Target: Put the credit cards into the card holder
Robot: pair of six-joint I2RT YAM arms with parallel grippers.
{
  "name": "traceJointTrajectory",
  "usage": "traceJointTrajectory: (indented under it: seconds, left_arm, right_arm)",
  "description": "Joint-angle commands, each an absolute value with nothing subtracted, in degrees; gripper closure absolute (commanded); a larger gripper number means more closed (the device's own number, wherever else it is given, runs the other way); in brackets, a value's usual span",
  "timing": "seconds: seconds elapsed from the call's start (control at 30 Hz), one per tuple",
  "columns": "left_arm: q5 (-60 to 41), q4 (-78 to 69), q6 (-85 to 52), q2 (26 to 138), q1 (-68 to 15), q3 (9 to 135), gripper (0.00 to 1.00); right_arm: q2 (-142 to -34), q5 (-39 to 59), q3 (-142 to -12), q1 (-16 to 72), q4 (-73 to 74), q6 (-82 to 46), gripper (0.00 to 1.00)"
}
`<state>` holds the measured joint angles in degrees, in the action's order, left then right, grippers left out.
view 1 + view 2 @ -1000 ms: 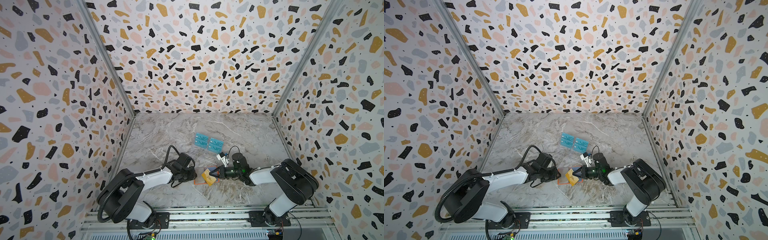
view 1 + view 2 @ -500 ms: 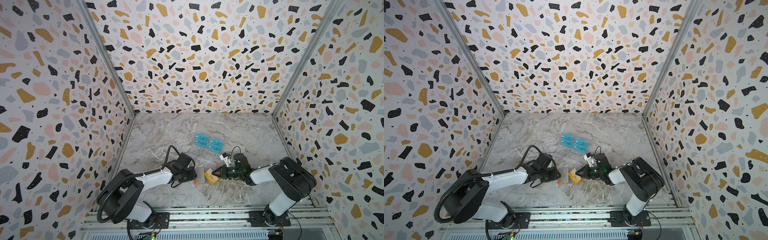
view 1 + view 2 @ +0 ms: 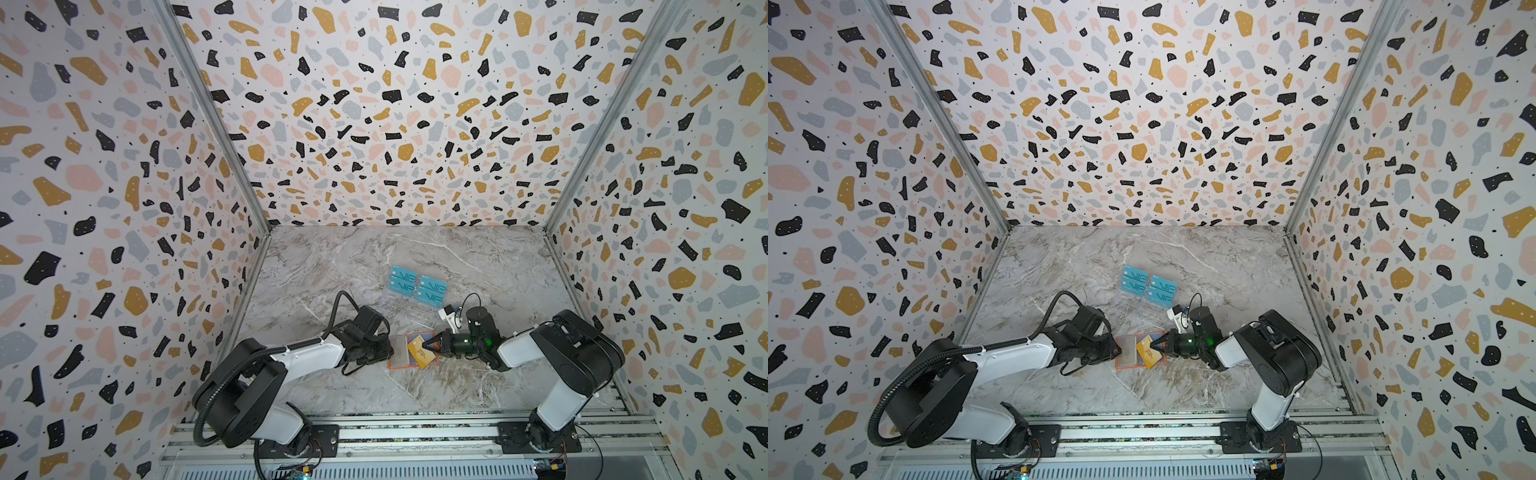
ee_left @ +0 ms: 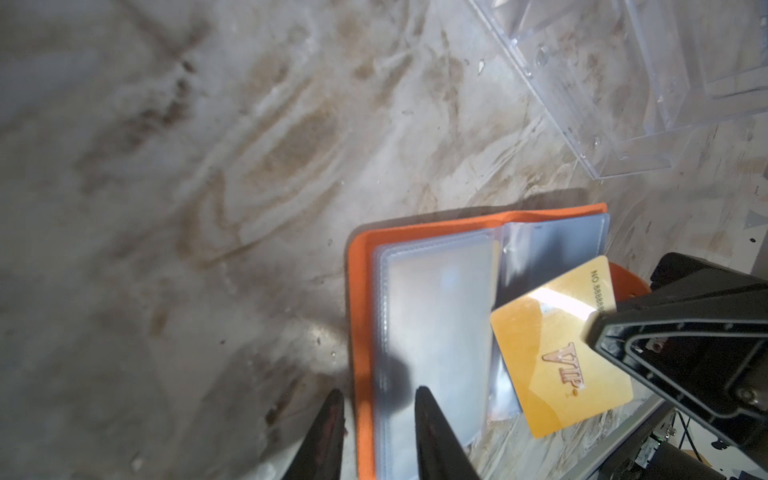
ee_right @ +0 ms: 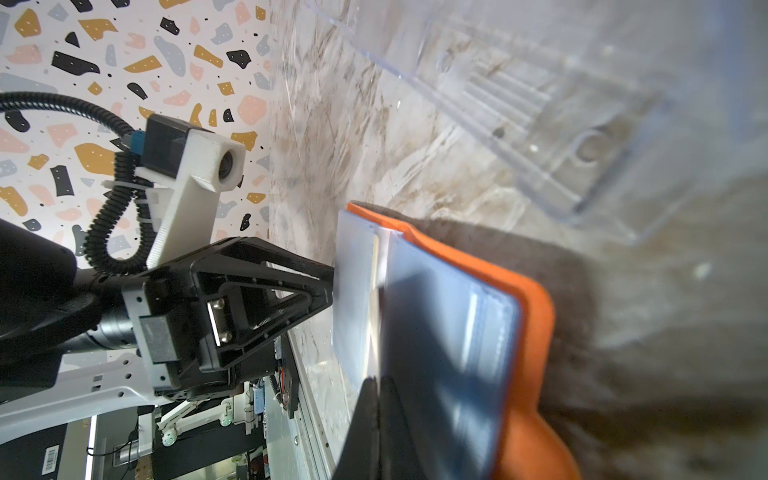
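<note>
Left wrist view, one orange card holder [image 4: 360, 332] (cloudy plastic sleeves), one glossy gold card [image 4: 552, 357] pinched in right gripper [image 3: 426, 344] jaws, left gripper [image 4: 377, 392] jaws part-spread, edge of the clear stand beyond.

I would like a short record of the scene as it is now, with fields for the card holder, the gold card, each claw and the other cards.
card holder: open, lying flat on the marble table, sleeves facing up
gold card: slanted over the holder's right half; no sleeve covers it
right claw: shut on the gold card
left claw: jaws apart at the holder's left edge, one finger over the sleeves
teal cards: in the clear stand, behind the holder
</note>
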<state>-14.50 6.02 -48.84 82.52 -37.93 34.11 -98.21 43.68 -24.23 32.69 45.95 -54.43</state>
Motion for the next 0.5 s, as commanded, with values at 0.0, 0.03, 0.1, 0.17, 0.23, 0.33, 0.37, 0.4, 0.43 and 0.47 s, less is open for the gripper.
traceJointTrajectory:
  seconds: [0.0, 0.03, 0.1, 0.17, 0.23, 0.33, 0.37, 0.4, 0.43, 0.47]
  left_arm:
    - [-14.85, 7.82, -49.01, 81.97, -37.79, 33.13, 0.68]
    - [-14.93, 7.78, -48.93, 81.96, -37.79, 33.13, 0.68]
    - [-14.90, 7.81, -48.90, 81.86, -37.79, 33.13, 0.68]
    - [-15.01, 7.66, -48.90, 81.82, -37.77, 32.98, 0.68]
    - [-15.10, 7.51, -48.92, 81.62, -37.79, 32.83, 0.68]
    - [-15.11, 7.47, -49.08, 81.39, -37.79, 32.70, 0.68]
    - [-15.12, 7.46, -49.13, 81.21, -37.79, 32.61, 0.68]
    - [-15.12, 7.49, -49.13, 81.00, -37.79, 32.54, 0.68]
    - [-15.11, 7.55, -49.12, 80.86, -37.79, 32.46, 0.68]
    - [-15.11, 7.63, -49.13, 80.76, -37.80, 32.43, 0.68]
  right_arm:
    - [-98.57, 43.32, -25.14, 32.67, 46.70, -54.98, 1.00]
    - [-98.50, 43.05, -25.16, 32.68, 46.63, -54.95, 1.00]
    - [-98.39, 42.52, -25.29, 32.72, 46.38, -54.83, 1.00]
    - [-98.65, 42.33, -25.97, 32.85, 45.29, -54.28, 1.00]
    - [-99.02, 42.44, -26.52, 33.01, 45.09, -54.10, 1.00]
    - [-99.55, 42.48, -27.45, 33.60, 44.91, -54.10, 1.00]
    - [-99.59, 42.34, -27.64, 33.93, 44.91, -54.14, 1.00]
    - [-99.74, 42.28, -27.76, 34.06, 44.96, -54.17, 1.00]
    - [-99.77, 42.20, -27.86, 34.35, 44.91, -54.28, 1.00]
    - [-99.78, 42.05, -27.93, 34.49, 44.91, -54.23, 1.00]
